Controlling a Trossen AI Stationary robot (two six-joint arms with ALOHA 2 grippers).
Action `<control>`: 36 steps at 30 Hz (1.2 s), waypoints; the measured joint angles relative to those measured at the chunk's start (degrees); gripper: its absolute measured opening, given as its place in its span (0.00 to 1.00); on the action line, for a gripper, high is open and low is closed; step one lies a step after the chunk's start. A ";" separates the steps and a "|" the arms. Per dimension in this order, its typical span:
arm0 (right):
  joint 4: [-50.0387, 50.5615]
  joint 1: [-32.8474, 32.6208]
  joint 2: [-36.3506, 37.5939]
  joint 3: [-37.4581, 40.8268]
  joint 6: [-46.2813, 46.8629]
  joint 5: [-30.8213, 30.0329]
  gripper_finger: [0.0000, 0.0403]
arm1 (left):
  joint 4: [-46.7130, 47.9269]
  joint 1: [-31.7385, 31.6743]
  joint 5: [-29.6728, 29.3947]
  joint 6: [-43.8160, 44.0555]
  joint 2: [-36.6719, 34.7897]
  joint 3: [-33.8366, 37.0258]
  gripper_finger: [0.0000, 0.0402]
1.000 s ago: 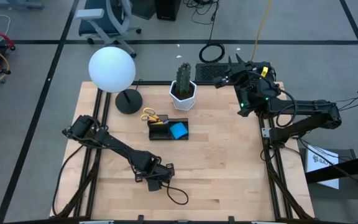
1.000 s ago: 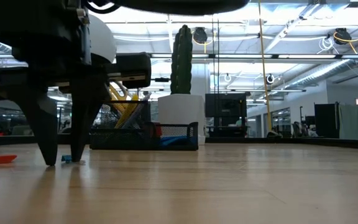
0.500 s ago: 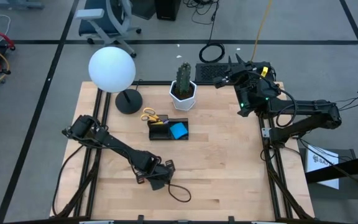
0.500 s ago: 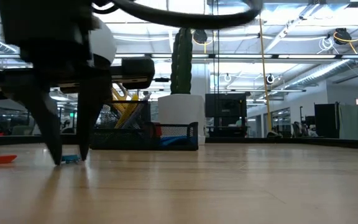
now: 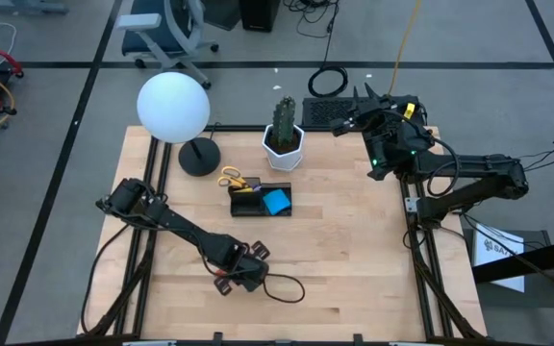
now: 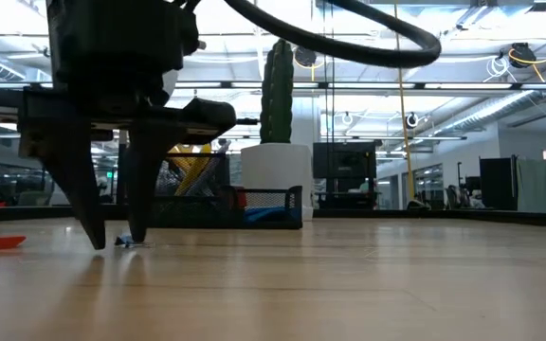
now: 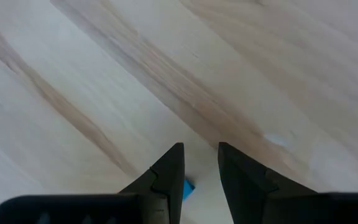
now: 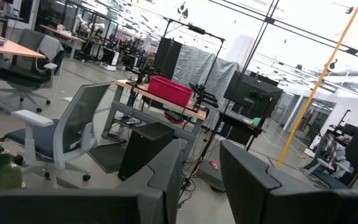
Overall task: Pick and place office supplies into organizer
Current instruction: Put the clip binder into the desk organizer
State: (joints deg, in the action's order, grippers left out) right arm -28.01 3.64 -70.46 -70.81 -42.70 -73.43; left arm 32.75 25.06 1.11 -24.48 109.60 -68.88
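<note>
On the table's front, the left hand (image 6: pixel 115 242), fingers slightly parted and empty, straddles a small blue piece (image 7: pixel 188 188).

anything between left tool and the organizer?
No. In the high view only bare wooden table separates the left tool from the organizer; the low view agrees.

a white globe lamp (image 5: pixel 173 107) stands beside the potted cactus (image 5: pixel 284 130) on the table (image 5: pixel 354 240).
</note>
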 joint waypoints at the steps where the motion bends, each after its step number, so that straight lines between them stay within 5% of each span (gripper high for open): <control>1: 0.01 0.01 0.00 0.00 0.00 0.00 0.25 | -0.02 0.00 0.08 0.67 0.00 0.00 0.26; 12: 0.00 0.00 0.00 0.00 0.00 0.00 0.25 | -4.10 -0.41 -4.68 9.86 -0.04 -1.48 0.26; 23: 0.00 0.01 0.00 0.00 0.00 0.00 0.25 | -0.37 -2.54 1.41 29.14 -0.04 -1.97 0.26; 36: 0.00 0.01 0.00 0.00 0.00 0.00 0.25 | 1.91 -2.60 -2.03 40.30 -0.04 -2.01 0.26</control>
State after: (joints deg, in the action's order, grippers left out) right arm -28.01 3.65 -70.46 -70.81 -42.70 -73.43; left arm 34.66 22.46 -0.92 15.81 109.56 -70.89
